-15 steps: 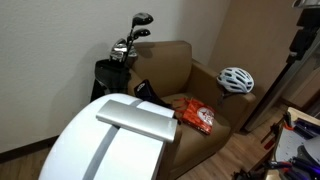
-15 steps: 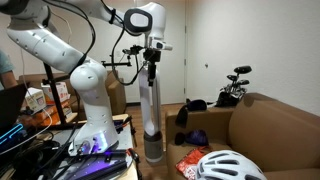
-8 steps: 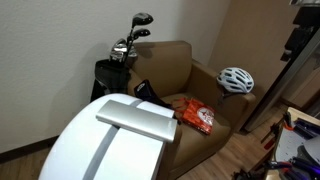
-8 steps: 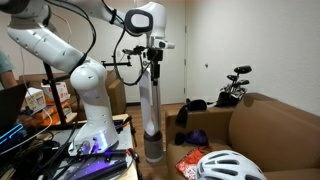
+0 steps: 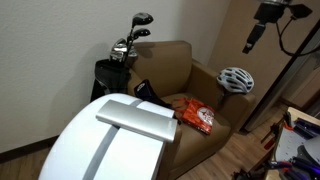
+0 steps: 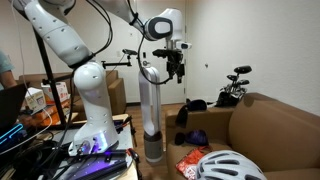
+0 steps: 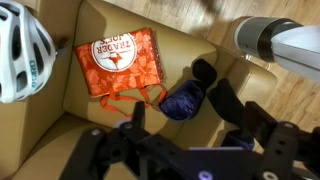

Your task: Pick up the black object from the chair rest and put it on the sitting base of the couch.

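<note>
The black object (image 7: 214,84) lies on the brown armchair's armrest, next to a dark blue bundle (image 7: 182,101). It also shows in both exterior views (image 5: 140,90) (image 6: 194,104). The chair's seat (image 7: 110,125) holds an orange bag (image 7: 120,64). My gripper (image 7: 195,135) is open and empty. It hangs high above the chair, over the seat's edge near the black object, and touches nothing. It shows in both exterior views (image 5: 254,40) (image 6: 176,66).
A white helmet (image 5: 236,79) rests on the opposite armrest. Golf clubs (image 5: 128,42) stand behind the chair. A grey pole (image 6: 149,110) stands beside the chair. A large white rounded object (image 5: 105,145) fills the foreground.
The arm has swung towards the chair. The gripper has moved right in one exterior view and come in from the right edge in the other.
</note>
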You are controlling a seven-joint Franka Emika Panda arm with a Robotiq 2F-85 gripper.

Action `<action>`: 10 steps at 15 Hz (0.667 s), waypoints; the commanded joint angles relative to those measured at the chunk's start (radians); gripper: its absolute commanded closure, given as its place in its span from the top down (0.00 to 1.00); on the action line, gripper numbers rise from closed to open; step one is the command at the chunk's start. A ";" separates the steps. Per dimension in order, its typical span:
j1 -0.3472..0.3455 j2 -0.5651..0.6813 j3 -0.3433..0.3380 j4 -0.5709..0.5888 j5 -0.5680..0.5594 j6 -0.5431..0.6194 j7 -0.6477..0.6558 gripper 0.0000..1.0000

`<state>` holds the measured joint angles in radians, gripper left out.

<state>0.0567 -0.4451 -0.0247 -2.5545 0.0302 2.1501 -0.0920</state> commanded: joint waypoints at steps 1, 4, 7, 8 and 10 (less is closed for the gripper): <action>0.029 0.249 0.028 0.221 0.014 -0.008 -0.022 1.00; 0.041 0.379 0.040 0.342 0.044 0.009 -0.074 1.00; 0.029 0.338 0.055 0.291 0.012 0.000 -0.012 1.00; 0.027 0.336 0.054 0.288 0.012 0.000 -0.012 1.00; 0.030 0.308 0.059 0.270 0.000 0.021 -0.021 1.00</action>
<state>0.0944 -0.1193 0.0165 -2.2701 0.0410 2.1519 -0.1031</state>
